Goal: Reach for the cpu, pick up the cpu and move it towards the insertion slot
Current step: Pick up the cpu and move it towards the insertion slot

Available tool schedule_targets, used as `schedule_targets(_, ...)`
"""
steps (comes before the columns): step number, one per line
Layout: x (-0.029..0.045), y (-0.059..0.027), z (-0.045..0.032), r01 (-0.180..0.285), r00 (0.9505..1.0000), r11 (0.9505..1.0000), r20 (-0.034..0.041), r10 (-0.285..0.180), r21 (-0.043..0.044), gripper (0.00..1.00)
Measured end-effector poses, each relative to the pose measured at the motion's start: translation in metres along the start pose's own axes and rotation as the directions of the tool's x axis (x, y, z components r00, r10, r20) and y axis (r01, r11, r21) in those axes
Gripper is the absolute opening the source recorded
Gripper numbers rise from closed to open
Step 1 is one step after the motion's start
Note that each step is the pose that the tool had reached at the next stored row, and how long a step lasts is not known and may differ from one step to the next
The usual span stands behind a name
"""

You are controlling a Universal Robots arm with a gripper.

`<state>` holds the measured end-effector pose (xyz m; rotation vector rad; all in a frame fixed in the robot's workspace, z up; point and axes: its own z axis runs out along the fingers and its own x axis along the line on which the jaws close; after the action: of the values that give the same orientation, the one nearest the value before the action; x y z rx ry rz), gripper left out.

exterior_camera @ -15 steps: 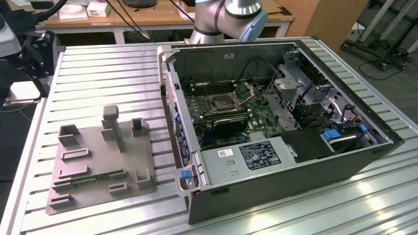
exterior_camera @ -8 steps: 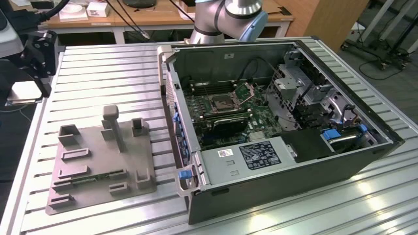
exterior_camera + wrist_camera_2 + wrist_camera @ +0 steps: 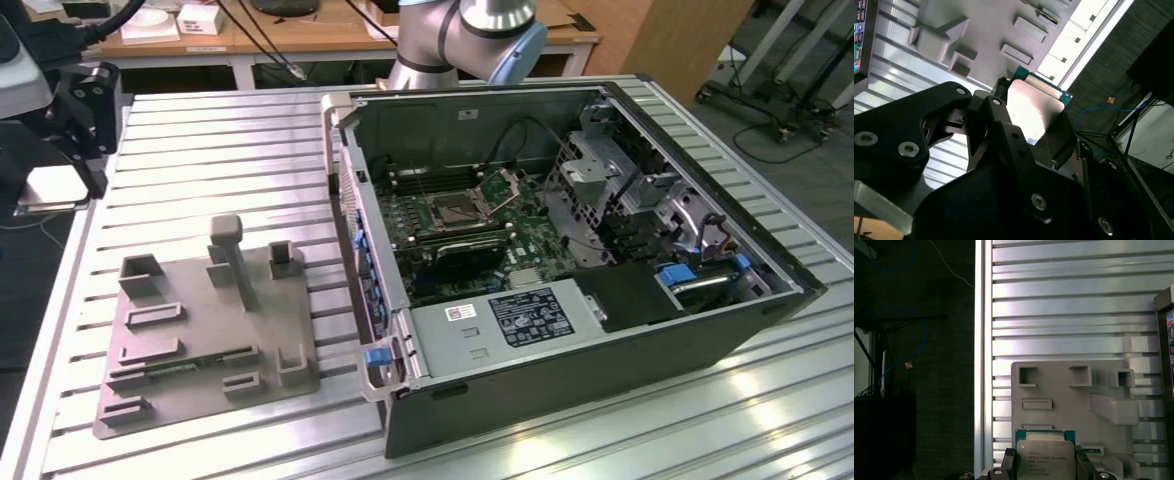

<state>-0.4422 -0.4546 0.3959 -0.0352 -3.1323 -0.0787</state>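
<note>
1. First wrist view: we see the gripper (image 3: 1045,467) clamped on the cpu (image 3: 1045,456). A dark finger (image 3: 1009,462) presses against each of two opposite edges, and the chip's silvery printed top faces the camera.
2. Beyond the chip, the grey fixture plate (image 3: 1069,390) lies on the ribbed metal table (image 3: 1054,315). It sits close to the table's edge, and past that edge we see dark floor.
3. In the second wrist view we see the same face of the chip catching the light between the black fingers. A green rim shows along its far edge, and the plate's raised blocks stand behind it.
4. In the exterior view the insertion slot (image 3: 457,209) sits near the centre of the frame, on the board inside the open computer case (image 3: 574,370). Its metal retention frame is hinged up and its dark centre is exposed.
5. The fixture plate lies in the lower left of that frame, outside the case and well apart from the slot.
6. The arm (image 3: 467,40) rises at the top centre of the frame, behind the case.
</note>
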Motion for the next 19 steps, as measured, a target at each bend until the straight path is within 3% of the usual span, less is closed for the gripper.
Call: schedule_targets(19,-0.0095,0.0002,0.0,0.0,1.0,1.0,0.0,0.0,0.0,0.54)
